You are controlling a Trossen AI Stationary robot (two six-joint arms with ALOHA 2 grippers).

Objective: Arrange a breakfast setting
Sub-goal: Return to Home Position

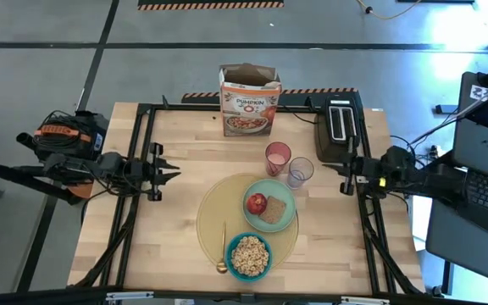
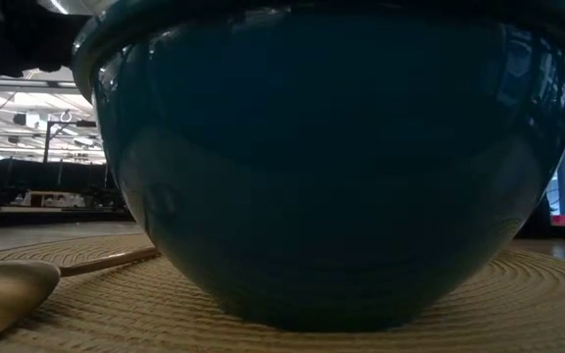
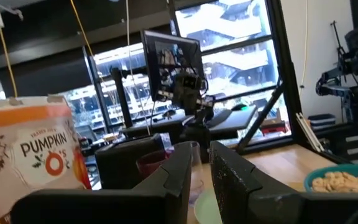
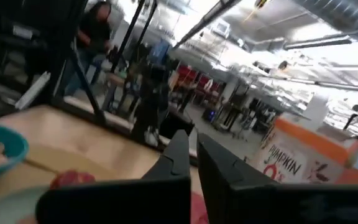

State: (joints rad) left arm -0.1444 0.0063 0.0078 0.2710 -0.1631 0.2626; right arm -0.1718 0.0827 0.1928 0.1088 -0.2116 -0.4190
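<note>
A cereal box (image 1: 249, 101) and toaster (image 1: 339, 130) crowd the far edge behind the placemat (image 1: 219, 222), while both grippers, left (image 1: 173, 171) and right (image 1: 329, 169), wait nearly closed, empty, at opposite sides.

The table (image 1: 185, 152) is pale, matt wood with visible grain, framed by dark metal rails. At lower centre of the high view, the round yellow placemat (image 1: 214, 212) looks woven, its coiled ribs rough in the low view. The blue bowl (image 2: 332, 167) is glossy and smooth, mirroring the room. The gold spoon (image 2: 8, 289) has a dull metallic sheen. The pale green plate (image 1: 285, 222) looks smooth. The clear mug (image 1: 300, 172) is see-through, the pink cup (image 1: 277, 158) smooth. At upper centre, the cereal box (image 1: 249, 102) is printed cardboard. The toaster (image 1: 340, 127) is dark with a shiny metal top.
</note>
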